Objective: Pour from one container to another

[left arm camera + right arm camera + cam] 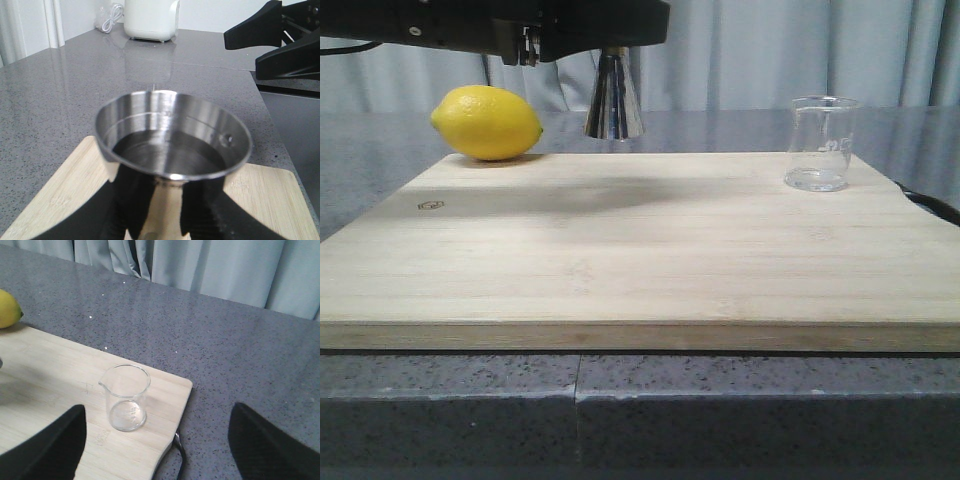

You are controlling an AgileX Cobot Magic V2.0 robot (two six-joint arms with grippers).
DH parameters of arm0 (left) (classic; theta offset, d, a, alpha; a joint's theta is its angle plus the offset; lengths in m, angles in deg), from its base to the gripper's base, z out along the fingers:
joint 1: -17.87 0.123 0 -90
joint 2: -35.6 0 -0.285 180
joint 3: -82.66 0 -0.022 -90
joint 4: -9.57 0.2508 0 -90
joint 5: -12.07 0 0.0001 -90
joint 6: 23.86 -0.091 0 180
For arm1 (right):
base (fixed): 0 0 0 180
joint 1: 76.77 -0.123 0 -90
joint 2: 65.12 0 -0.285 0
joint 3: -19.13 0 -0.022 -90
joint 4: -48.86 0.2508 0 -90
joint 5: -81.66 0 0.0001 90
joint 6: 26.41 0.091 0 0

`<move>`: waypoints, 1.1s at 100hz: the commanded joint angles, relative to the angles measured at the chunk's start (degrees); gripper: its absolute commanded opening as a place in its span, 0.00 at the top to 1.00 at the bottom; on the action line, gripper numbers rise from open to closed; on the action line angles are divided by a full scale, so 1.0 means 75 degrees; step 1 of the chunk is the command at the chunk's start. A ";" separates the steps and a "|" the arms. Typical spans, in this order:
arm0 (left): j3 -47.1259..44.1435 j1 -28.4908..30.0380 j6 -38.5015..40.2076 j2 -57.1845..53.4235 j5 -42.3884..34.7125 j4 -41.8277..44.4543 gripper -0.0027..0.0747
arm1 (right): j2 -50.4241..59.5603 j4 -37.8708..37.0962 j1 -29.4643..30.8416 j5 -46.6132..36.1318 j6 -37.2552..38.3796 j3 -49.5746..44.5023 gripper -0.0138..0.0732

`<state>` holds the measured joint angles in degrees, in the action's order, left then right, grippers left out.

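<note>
The steel jigger (613,100) hangs above the back of the wooden board (620,250), upright, its top hidden by my left gripper (600,40). In the left wrist view my left gripper (160,220) is shut on the jigger (172,140) at its narrow waist, and the upper cup shows a dark reflecting inside. The clear glass beaker (820,145) stands upright at the board's back right corner and looks empty. In the right wrist view the beaker (126,397) sits ahead of my open right gripper (157,450), nearer one finger (50,450) and touching neither.
A yellow lemon (487,122) lies at the board's back left corner. A black loop (932,206) sticks out from the board's right edge. Grey stone counter surrounds the board, curtains behind. A white appliance (150,17) and black arm parts (280,40) show in the left wrist view.
</note>
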<state>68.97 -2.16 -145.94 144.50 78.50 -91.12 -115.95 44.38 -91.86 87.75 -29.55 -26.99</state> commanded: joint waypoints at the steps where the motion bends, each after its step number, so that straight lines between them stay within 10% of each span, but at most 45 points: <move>1: 0.0230 -0.0065 0.0072 -0.0395 0.0727 -0.0707 0.68 | 0.0048 -0.0002 -0.0025 -0.0547 -0.0052 0.0201 0.23; 110: 0.0230 -0.0065 -0.0440 -0.0369 0.0817 -0.0707 0.68 | 0.0048 0.0009 -0.0025 -0.0547 -0.0052 0.0201 0.23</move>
<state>68.97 -2.16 -149.10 144.50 78.50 -91.12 -115.95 44.38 -91.86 87.75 -29.55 -26.99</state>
